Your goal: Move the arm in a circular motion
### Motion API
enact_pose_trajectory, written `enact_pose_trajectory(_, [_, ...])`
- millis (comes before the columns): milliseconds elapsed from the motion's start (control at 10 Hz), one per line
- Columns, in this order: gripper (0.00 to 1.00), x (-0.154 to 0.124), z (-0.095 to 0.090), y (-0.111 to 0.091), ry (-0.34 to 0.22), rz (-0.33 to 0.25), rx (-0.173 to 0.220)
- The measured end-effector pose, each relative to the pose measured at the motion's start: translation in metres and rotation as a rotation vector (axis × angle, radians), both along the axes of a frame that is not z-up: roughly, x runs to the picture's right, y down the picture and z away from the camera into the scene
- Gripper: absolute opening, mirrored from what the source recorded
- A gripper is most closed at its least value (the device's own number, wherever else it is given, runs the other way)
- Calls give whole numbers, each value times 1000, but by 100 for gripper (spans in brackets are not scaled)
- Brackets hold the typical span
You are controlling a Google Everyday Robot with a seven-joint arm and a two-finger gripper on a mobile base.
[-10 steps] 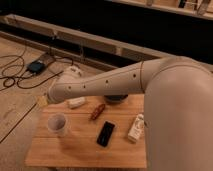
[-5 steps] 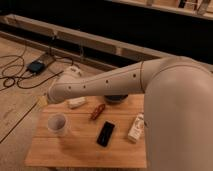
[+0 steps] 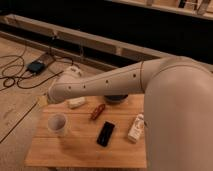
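Changes: none discernible; arm (image 3: 100,82) without visible shift in pose; gripper (image 3: 48,97), at far end above back-left corner of table (image 3: 80,150), likewise unmoved.

The arm (image 3: 115,80) has a smooth cream-white shell with a soft sheen, like moulded plastic. The table (image 3: 75,152) is pale matt wood. The white cup (image 3: 57,125) looks smooth, and the flat black slab (image 3: 105,134) faintly glossy. The gripper is hidden beyond the arm's far end, above the table's back left corner.
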State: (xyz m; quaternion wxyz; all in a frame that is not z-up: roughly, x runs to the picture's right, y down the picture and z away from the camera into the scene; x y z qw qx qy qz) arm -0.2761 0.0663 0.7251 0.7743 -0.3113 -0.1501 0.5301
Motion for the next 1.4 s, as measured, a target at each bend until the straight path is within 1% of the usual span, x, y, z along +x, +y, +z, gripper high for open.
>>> enact_pose_trajectory(100, [70, 0, 0, 0, 3, -3, 0])
enact_pose_trajectory(200, [70, -1, -3, 1, 8, -22, -7])
enact_pose_trajectory(300, [70, -7, -12, 4, 2, -40, -9])
enact_pose_trajectory(500, [70, -15, -39, 10, -8, -87, 0])
enact_pose_trajectory(600, [70, -15, -54, 13, -7, -112, 11])
enact_pose_trajectory(700, [70, -10, -69, 19, 5, -132, 19])
enact_pose_trajectory(900, [70, 5, -87, 31, 36, -145, 19])
enact_pose_trajectory(1000, [70, 17, -93, 39, 58, -138, 7])
enact_pose_trajectory(1100, [70, 36, -97, 49, 87, -117, -16])
enact_pose_trajectory(1400, [70, 84, -95, 66, 160, -50, -79])
